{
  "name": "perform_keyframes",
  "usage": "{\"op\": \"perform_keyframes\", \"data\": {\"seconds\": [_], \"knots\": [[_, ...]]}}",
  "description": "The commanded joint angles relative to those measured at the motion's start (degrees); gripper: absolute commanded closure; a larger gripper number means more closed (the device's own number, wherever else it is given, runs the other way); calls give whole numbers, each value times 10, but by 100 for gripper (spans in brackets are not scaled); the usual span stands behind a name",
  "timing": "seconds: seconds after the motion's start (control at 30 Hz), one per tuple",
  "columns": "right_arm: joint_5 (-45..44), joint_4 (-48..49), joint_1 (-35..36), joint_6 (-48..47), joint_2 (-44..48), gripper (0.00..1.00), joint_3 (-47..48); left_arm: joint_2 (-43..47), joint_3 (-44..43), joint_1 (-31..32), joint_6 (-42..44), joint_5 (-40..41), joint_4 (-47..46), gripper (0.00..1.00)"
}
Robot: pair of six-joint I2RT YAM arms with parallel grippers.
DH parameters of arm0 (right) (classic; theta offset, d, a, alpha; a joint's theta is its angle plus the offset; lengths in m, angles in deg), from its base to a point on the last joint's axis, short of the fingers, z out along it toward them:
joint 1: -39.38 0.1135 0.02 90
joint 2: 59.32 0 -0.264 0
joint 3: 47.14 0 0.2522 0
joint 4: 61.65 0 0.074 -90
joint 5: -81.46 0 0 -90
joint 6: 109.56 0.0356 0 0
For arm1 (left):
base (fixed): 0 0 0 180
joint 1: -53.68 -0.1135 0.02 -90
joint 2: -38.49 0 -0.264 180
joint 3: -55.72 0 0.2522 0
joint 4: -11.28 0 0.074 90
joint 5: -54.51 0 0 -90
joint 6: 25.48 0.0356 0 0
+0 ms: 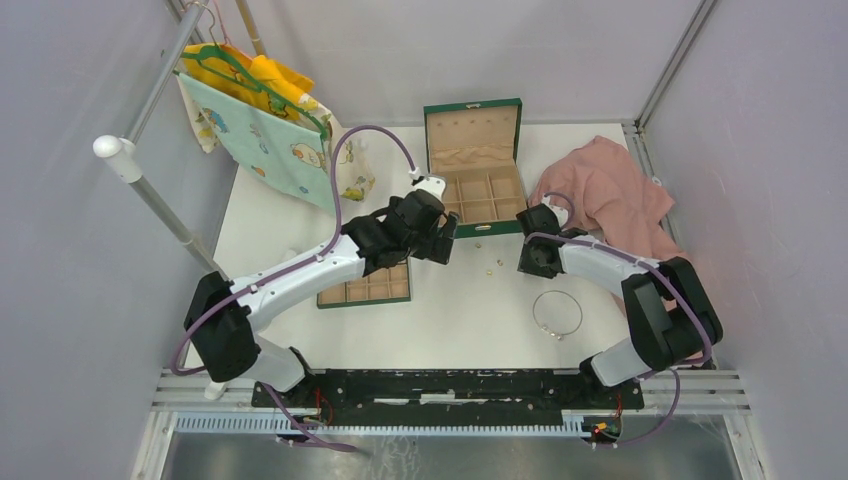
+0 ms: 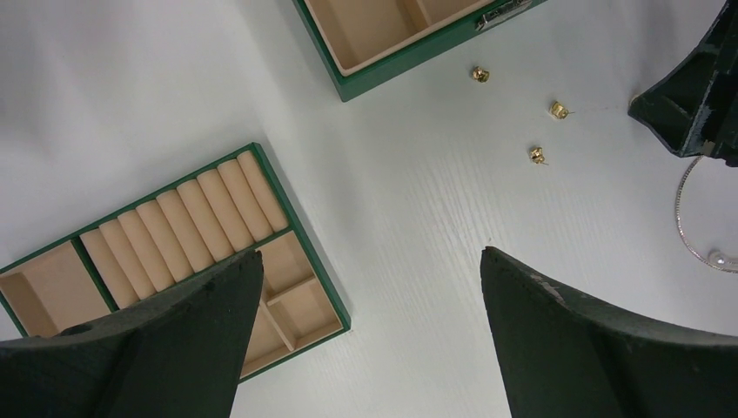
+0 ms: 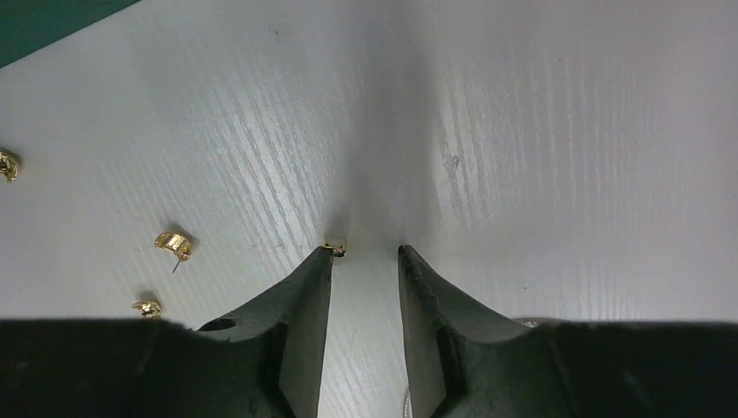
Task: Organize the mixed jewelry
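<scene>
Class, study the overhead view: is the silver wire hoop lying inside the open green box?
No, the silver wire hoop lies flat on the white table, well apart from the green box.

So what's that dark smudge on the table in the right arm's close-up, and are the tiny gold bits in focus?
Right wrist view: the smudge looks like a soft shadow ahead of the right hand on the white table; the tiny gold-coloured jewellery pieces beside it are sharp. Left wrist view: even light, pieces also crisp. Top view: they shrink to specks.
</scene>
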Motion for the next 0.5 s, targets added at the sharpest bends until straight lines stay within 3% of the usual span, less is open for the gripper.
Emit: {"op": "perform_keyframes", "data": {"seconds": [0.0,0.47], "knots": [[-12,21,6,20,-17,61,12,10,-31,1,-7,21,-13,0],[-18,20,20,-15,-20,62,56,7,-38,0,20,32,-9,0]]}}
